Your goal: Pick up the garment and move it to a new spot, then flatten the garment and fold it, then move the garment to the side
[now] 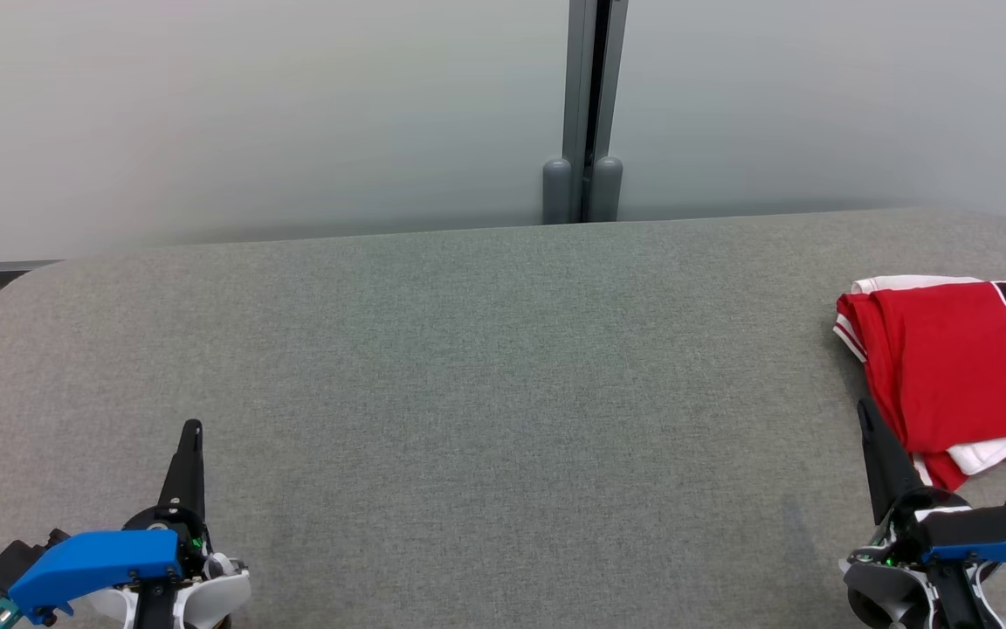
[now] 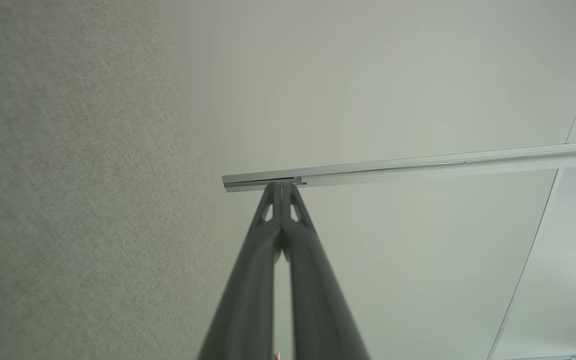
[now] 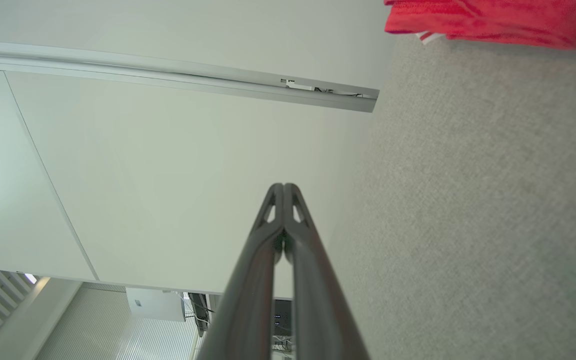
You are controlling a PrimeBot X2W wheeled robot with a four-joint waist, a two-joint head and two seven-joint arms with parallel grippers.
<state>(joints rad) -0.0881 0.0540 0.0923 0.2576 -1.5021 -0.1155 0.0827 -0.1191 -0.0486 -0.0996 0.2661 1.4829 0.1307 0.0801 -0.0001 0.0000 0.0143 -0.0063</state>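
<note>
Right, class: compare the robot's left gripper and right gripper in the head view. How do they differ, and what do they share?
The left gripper sits over bare grey surface, far from the folded red garment; the right gripper is close beside that garment's near edge. The left gripper leans slightly right, the right gripper leans left. Both are shut and hold nothing.

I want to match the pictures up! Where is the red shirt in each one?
Head view: shirt at the right edge, folded, lying on the grey cushion.
Left wrist view: cushion on the left, post across the middle.
Right wrist view: shirt in the top right corner, on the cushion.
Shared landmark: the spot where the wall's post meets the cushion.
</note>
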